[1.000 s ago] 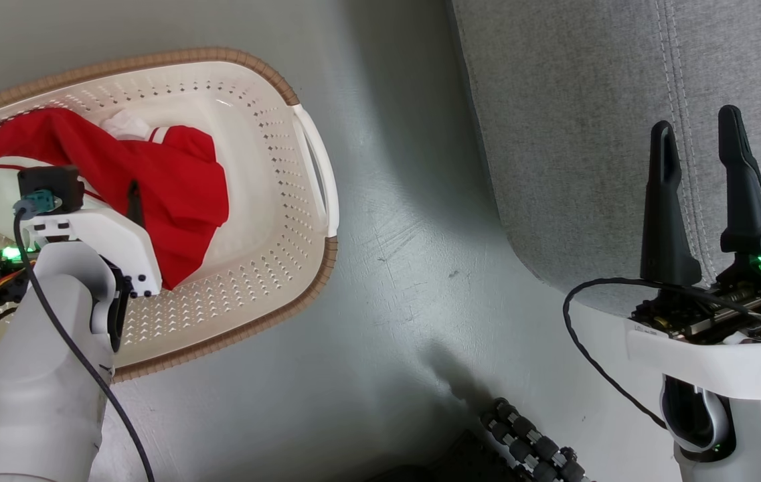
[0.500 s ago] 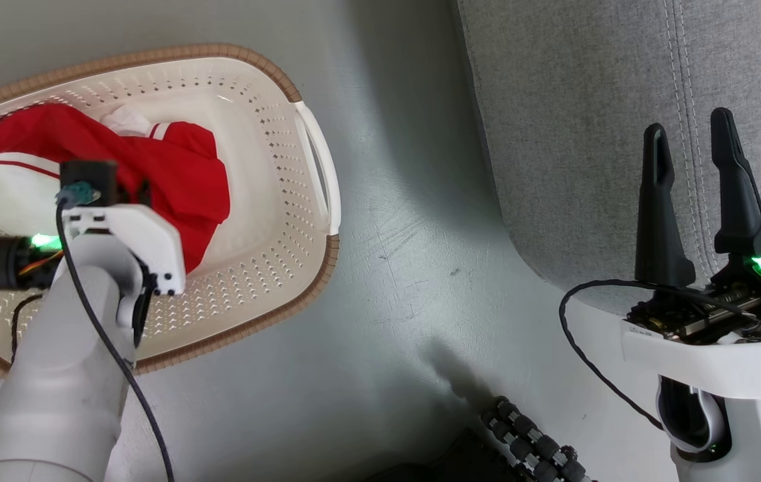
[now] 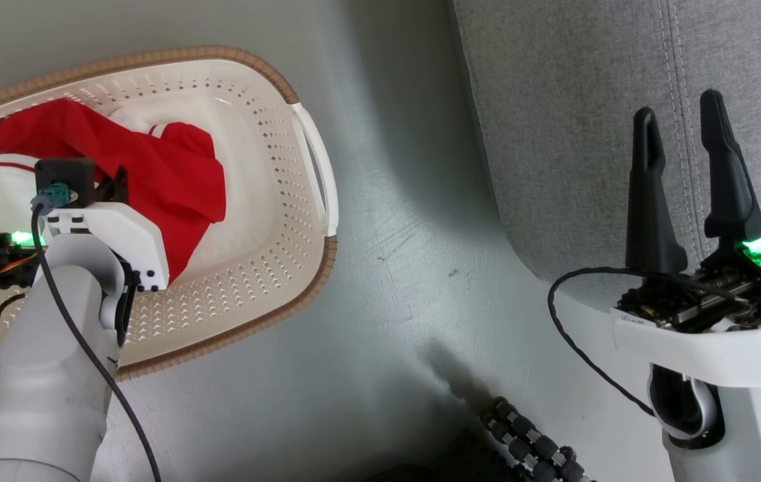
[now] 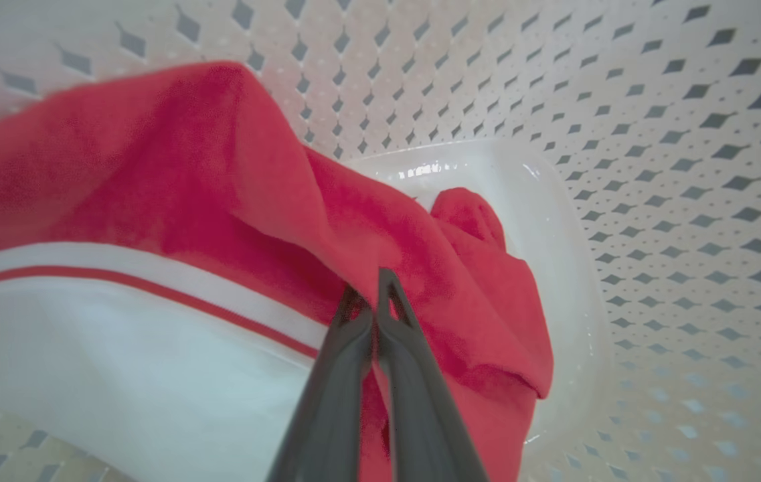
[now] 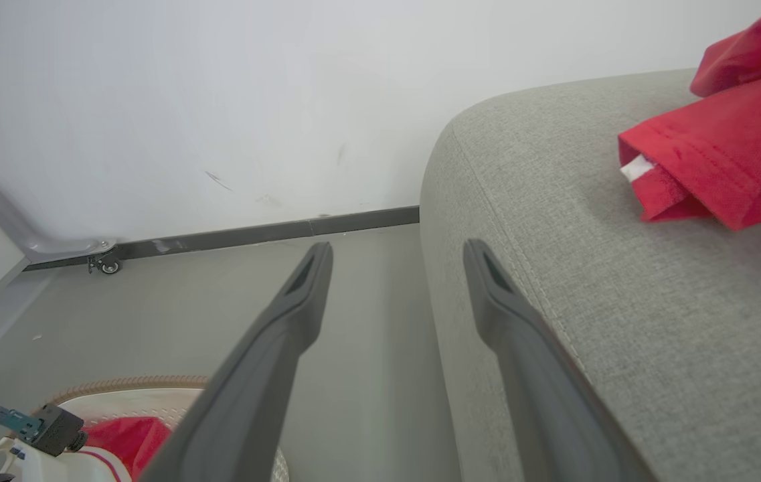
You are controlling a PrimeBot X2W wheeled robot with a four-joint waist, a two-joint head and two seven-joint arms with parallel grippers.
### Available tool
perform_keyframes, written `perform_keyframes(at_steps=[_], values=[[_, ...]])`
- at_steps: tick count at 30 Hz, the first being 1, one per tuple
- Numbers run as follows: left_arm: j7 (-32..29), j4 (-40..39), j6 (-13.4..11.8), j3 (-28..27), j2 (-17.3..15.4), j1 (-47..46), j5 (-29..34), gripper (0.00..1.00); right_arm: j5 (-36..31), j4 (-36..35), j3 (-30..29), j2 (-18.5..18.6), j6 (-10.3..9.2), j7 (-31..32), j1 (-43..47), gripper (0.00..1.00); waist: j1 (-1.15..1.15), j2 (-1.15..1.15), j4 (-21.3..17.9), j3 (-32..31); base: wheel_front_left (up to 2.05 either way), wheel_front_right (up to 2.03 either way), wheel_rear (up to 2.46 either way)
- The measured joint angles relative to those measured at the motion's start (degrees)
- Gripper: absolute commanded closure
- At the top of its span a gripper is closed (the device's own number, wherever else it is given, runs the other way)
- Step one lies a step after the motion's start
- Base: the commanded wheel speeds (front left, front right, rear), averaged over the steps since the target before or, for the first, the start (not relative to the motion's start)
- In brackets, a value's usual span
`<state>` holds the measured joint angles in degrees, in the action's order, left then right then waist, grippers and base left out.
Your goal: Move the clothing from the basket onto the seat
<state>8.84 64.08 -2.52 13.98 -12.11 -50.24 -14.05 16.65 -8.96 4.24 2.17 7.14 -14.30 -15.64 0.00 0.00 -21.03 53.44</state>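
**Item 1. Left gripper** (image 4: 370, 294). Far left of the head view, reaching down into the basket. Its two dark fingers are pressed together, and a fold of red cloth is pinched between them. (In the head view the white wrist housing covers most of the fingers.)

**Item 2. Clothing** (image 3: 173, 174). Bright red, with a white panel edged by a thin red-and-white stripe. It is heaped in the left half of the basket, with one end draped up the wall at the far left.

**Item 3. Basket** (image 3: 273, 201). Cream with perforated sides, a brown woven-look rim and a white handle (image 3: 316, 167) on the side facing the seat. The right part of its bottom is bare. It stands on the grey floor (image 3: 407, 268).

**Item 4. Black ribbed part** (image 3: 527, 442). At the bottom edge of the head view, on the floor between basket and seat; I cannot tell what it is.

**Item 5. Seat** (image 3: 567, 134). Grey fabric with a rounded corner and a double stitched seam. It is well apart from the basket.

**Item 6. Right gripper** (image 3: 678, 107). Right side of the head view, seen against the seat. Its fingers are spread wide with nothing between them.

**Item 7. Second red garment** (image 5: 721, 161). Lies on top of the seat at the right edge of the right wrist view, with a white tag showing at its hem.
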Motion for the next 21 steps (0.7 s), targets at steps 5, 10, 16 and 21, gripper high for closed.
perform_keyframes(at_steps=[5,10,16,21], values=[[2.38,-0.2,0.0,-0.08,0.57,0.03,-0.43,1.0,1.15,0.04,0.04,0.01,0.0,-0.16,-1.51,0.0,0.0,0.0,0.15,-0.43,0.0,0.0,0.0],[3.79,-1.18,0.0,0.42,1.41,0.33,-0.32,1.0,1.58,0.25,0.01,0.02,0.0,-0.18,-2.45,0.0,0.0,0.0,0.43,-1.14,0.0,0.0,0.0],[4.33,-2.11,0.0,1.47,1.47,0.8,0.74,1.0,2.24,0.81,-0.04,0.03,0.0,-0.25,-3.61,0.0,0.0,0.0,0.79,-2.1,0.0,0.0,0.0],[4.87,-3.42,0.01,1.88,1.36,1.47,1.02,1.0,2.59,1.79,-0.07,0.05,0.0,-0.25,-4.29,0.0,0.0,0.0,1.27,-3.35,0.0,0.0,0.0]])
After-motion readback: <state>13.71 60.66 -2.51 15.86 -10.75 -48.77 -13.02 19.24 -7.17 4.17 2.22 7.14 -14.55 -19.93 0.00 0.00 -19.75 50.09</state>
